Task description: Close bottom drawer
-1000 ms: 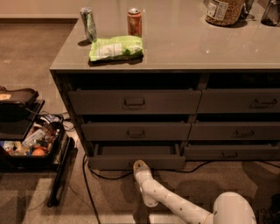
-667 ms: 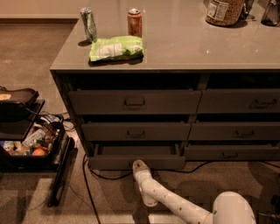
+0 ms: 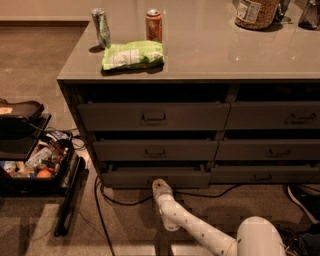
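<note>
The bottom drawer [image 3: 155, 177] is the lowest dark grey-brown drawer on the left side of the cabinet, with a low flat front. It stands slightly out from the cabinet face. My white arm reaches up from the lower right, and the gripper [image 3: 160, 185] is at the middle of the drawer's front, right at its lower edge. The drawer's handle is hidden behind the gripper.
Taller drawers [image 3: 154, 116] stack above. On the countertop [image 3: 225, 50] lie a green chip bag [image 3: 132, 54], two cans [image 3: 154, 24] and a jar [image 3: 256, 12]. A black open case [image 3: 30, 160] stands on the floor at left. Cables [image 3: 115, 200] run under the cabinet.
</note>
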`<state>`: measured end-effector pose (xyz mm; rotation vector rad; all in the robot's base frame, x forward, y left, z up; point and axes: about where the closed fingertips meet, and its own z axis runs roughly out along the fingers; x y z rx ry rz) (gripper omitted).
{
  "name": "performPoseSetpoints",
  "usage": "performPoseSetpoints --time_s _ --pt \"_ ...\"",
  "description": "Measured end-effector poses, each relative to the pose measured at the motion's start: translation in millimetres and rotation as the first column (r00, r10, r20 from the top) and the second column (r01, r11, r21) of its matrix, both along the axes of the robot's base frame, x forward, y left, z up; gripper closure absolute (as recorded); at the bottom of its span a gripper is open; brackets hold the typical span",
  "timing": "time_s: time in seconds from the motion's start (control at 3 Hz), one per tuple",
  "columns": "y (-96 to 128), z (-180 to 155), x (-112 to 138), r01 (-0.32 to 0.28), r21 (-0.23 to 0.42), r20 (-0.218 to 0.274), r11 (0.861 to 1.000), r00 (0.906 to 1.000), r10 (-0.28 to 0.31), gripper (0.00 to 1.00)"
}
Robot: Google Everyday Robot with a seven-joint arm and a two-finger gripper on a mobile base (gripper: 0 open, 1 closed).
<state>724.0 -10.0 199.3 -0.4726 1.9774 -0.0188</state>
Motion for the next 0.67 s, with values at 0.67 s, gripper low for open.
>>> performPoseSetpoints --time_s 0.67 --pt "4 6 31 0.004 0.048 0.052 0.999 0.9986 -0.007 1.00"
